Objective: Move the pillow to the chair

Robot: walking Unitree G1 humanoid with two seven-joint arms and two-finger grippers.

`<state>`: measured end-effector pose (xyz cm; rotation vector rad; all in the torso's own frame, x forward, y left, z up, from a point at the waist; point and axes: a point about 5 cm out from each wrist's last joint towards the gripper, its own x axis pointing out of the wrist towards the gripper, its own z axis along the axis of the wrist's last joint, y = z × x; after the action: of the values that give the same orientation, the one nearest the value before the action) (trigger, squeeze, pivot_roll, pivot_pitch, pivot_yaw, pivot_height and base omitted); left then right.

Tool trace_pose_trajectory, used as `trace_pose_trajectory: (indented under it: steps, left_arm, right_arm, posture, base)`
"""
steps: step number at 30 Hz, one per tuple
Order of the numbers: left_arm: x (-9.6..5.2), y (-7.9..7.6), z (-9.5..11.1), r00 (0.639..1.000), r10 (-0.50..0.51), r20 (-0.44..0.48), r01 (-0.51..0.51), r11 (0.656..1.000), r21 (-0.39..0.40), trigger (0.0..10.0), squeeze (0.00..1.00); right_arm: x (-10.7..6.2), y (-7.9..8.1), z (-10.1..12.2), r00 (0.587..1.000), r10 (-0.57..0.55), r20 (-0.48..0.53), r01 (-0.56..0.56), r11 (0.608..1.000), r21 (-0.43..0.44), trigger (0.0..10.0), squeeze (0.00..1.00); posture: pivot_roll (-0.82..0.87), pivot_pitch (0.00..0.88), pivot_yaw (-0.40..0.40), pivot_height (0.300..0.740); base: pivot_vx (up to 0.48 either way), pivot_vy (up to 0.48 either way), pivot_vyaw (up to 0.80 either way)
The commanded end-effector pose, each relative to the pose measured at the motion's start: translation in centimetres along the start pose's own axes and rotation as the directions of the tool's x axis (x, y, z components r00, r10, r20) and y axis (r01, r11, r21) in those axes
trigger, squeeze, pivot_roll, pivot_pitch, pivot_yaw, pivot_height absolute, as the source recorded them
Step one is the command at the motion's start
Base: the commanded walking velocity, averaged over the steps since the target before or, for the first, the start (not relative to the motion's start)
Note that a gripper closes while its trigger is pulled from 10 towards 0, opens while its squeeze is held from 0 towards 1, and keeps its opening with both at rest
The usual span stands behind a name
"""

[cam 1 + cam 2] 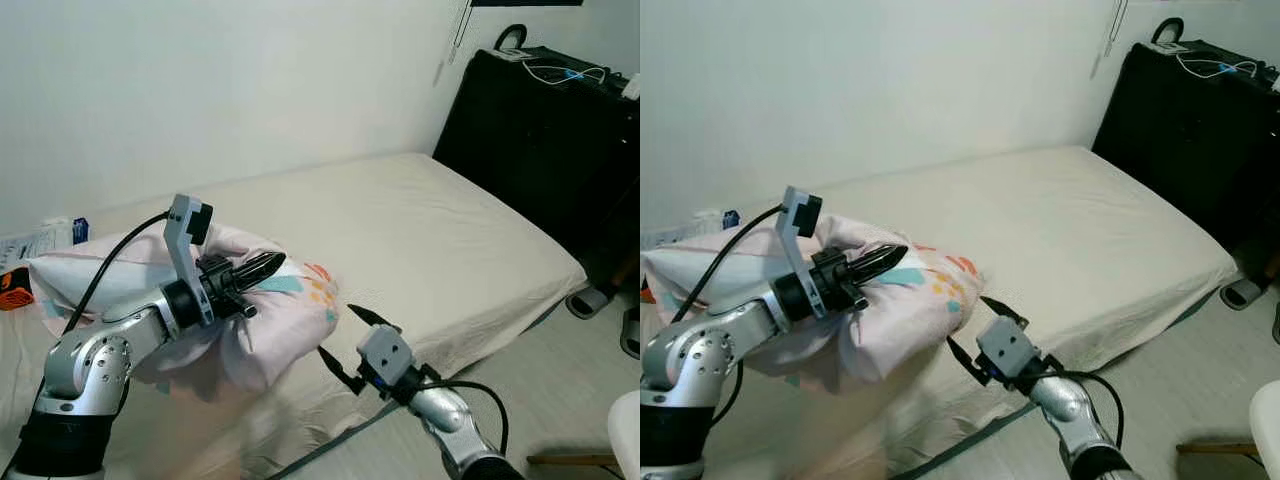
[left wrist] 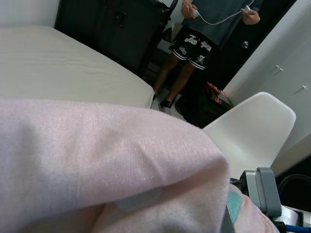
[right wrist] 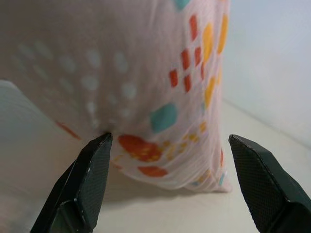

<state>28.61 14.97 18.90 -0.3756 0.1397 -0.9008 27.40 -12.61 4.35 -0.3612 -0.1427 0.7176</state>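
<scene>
A pale pink pillow (image 1: 250,320) with orange and teal patches hangs bunched over the left of the bed (image 1: 430,230). My left gripper (image 1: 264,268) holds it up in the air, fingers together and pinching its fabric, which folds over the left wrist view (image 2: 97,160). My right gripper (image 1: 340,340) hovers open just off the pillow's right end, near the bed's front edge. In the right wrist view its two fingers (image 3: 85,182) stand wide apart with the patterned pillow end (image 3: 146,82) straight ahead. A white chair (image 2: 252,131) stands on the floor; its edge shows at the lower right (image 1: 625,430).
A black cabinet (image 1: 545,140) with cables on top stands beyond the bed's right end. Slippers (image 1: 590,300) lie on the floor beside it. A person (image 2: 209,29) stands by the cabinet. A packet (image 1: 45,238) and an orange object (image 1: 12,288) lie behind the pillow.
</scene>
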Motion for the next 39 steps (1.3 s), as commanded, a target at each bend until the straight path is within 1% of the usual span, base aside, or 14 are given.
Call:
trace_pose_trajectory:
  steps: [1,11,16,19,25,26,29,31,34,35,36,37,38,39]
  left_arm:
    - [0.6,-1.1,1.0,0.996,-0.09,0.029,0.089,0.996,0.032,10.0,0.0]
    - [0.9,-1.3,0.8,0.995,-0.1,0.028,0.099,0.995,0.024,10.0,0.0]
    - [0.9,-1.4,0.7,0.994,-0.102,0.024,0.102,0.995,0.023,10.0,0.0]
    - [0.9,-1.4,0.6,0.994,-0.105,0.02,0.104,0.994,0.023,10.0,0.0]
    - [0.9,-1.5,0.3,0.995,-0.102,0.001,0.102,0.995,0.021,10.0,0.0]
    - [1.0,-1.5,0.2,0.995,-0.101,-0.003,0.101,0.995,0.02,10.0,0.0]
    - [1.0,-1.5,0.2,0.995,-0.099,-0.005,0.099,0.995,0.02,10.0,0.0]
    - [1.0,-1.5,0.2,0.995,-0.098,-0.004,0.098,0.995,0.016,10.0,0.0]
    - [1.0,-1.5,0.2,0.995,-0.098,-0.003,0.098,0.995,0.015,10.0,0.0]
    - [1.0,-1.5,0.3,0.996,-0.094,0.0,0.094,0.996,0.011,10.0,0.0]
    - [1.0,-1.5,0.3,0.996,-0.094,0.0,0.094,0.996,0.011,10.0,0.0]
    - [1.0,-1.5,0.3,0.996,-0.088,0.006,0.088,0.996,0.007,10.0,0.0]
    - [1.0,-1.5,0.3,0.996,-0.088,0.006,0.088,0.996,0.007,10.0,0.0]
    - [1.1,-1.5,0.3,0.996,-0.084,0.013,0.084,0.996,0.001,10.0,0.0]
  right_arm:
    - [-0.1,-0.5,0.2,1.0,-0.014,0.009,0.014,1.0,-0.008,10.0,0.0]
    - [1.5,-2.7,0.7,0.999,-0.015,-0.03,0.015,1.0,-0.007,10.0,0.0]
    - [1.9,-3.1,0.8,0.999,-0.011,-0.04,0.011,1.0,-0.001,10.0,0.0]
    - [2.6,-3.5,0.9,0.998,0.006,-0.063,-0.004,1.0,0.031,10.0,0.0]
    - [3.5,-3.0,0.6,0.986,0.103,-0.13,-0.089,0.991,0.104,10.0,0.0]
    - [3.6,-2.7,0.5,0.978,0.148,-0.146,-0.134,0.986,0.104,10.0,0.0]
    - [3.7,-2.5,0.5,0.972,0.177,-0.156,-0.162,0.982,0.101,10.0,0.0]
    - [3.9,-1.6,0.8,0.952,0.272,-0.139,-0.266,0.962,0.063,10.0,0.0]
    - [4.0,-1.3,0.9,0.945,0.299,-0.132,-0.296,0.954,0.044,10.0,0.0]
    - [4.0,-0.7,1.1,0.932,0.337,-0.129,-0.345,0.938,-0.043,10.0,0.0]
    - [4.0,-0.7,1.1,0.932,0.337,-0.129,-0.345,0.938,-0.043,10.0,0.0]
    - [3.9,-0.1,1.3,0.923,0.362,-0.127,-0.378,0.916,-0.134,10.0,0.0]
    - [3.9,-0.1,1.3,0.923,0.362,-0.127,-0.378,0.916,-0.134,10.0,0.0]
    - [3.8,0.3,1.5,0.921,0.372,-0.118,-0.39,0.892,-0.228,10.0,0.0]
  posture:
    - [0.08,0.0,-0.098,0.74]
    - [0.09,0.0,-0.103,0.74]
    - [0.09,0.0,-0.105,0.74]
    - [0.1,0.0,-0.106,0.74]
    - [0.1,0.0,-0.104,0.74]
    - [0.1,0.0,-0.103,0.74]
    - [0.1,0.0,-0.103,0.74]
    - [0.1,0.0,-0.102,0.74]
    - [0.1,0.0,-0.102,0.74]
    - [0.1,0.0,-0.103,0.74]
    - [0.1,0.0,-0.103,0.74]
    - [0.11,0.0,-0.106,0.74]
    - [0.11,0.0,-0.106,0.74]
    - [0.11,0.0,-0.107,0.74]
  base:
    - [0.0,0.0,0.0]
    - [0.0,0.0,0.0]
    - [0.0,0.0,0.0]
    - [0.0,0.0,0.0]
    - [0.0,0.0,0.0]
    - [0.0,0.0,0.0]
    - [0.0,0.0,0.0]
    - [0.0,0.0,0.0]
    - [0.0,0.0,0.0]
    - [0.0,0.0,0.0]
    - [0.0,0.0,0.0]
    - [0.0,0.0,0.0]
    - [0.0,0.0,0.0]
    - [0.0,0.0,0.0]
